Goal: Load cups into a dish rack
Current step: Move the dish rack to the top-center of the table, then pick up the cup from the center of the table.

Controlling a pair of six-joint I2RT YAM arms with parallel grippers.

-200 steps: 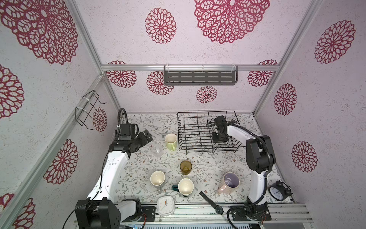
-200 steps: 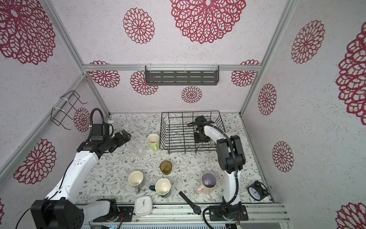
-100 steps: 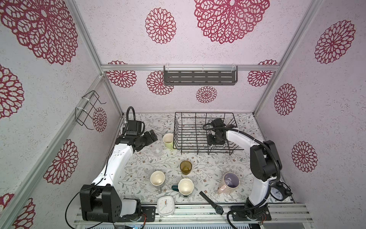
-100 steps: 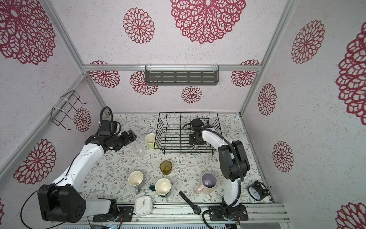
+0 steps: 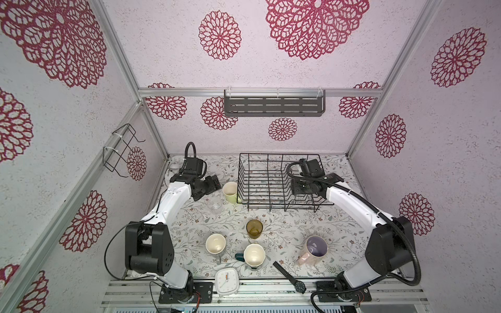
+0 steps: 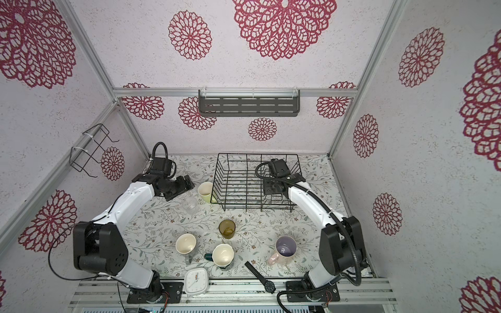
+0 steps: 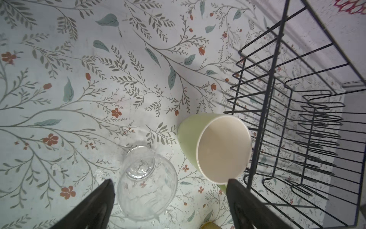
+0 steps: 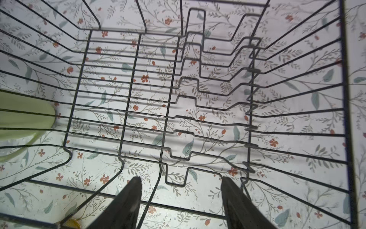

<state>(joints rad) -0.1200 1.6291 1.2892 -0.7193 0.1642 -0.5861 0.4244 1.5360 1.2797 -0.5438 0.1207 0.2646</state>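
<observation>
The black wire dish rack (image 5: 279, 155) (image 6: 257, 155) stands at the back of the table with no cup in it. My right gripper (image 5: 299, 187) (image 8: 181, 178) hangs open over its floor wires. A lime-green mug (image 5: 230, 192) (image 7: 217, 146) stands against the rack's left side, with a clear glass (image 5: 215, 207) (image 7: 146, 178) beside it. My left gripper (image 5: 213, 182) (image 7: 170, 180) is open above these two, holding nothing. Nearer the front stand an amber tumbler (image 5: 254, 229), a grey mug (image 5: 215, 244), a teal mug (image 5: 254, 255) and a pink mug (image 5: 315, 248).
A white alarm clock (image 5: 227, 280) and a black wristwatch (image 5: 290, 276) lie at the table's front edge. A grey slotted shelf (image 5: 273, 105) hangs on the back wall. A small wire holder (image 5: 122, 151) is fixed to the left wall.
My right gripper has opened wider inside the rack, and the rack has shifted a little. My left gripper has moved to the right, up to the lime-green mug and the clear glass.
</observation>
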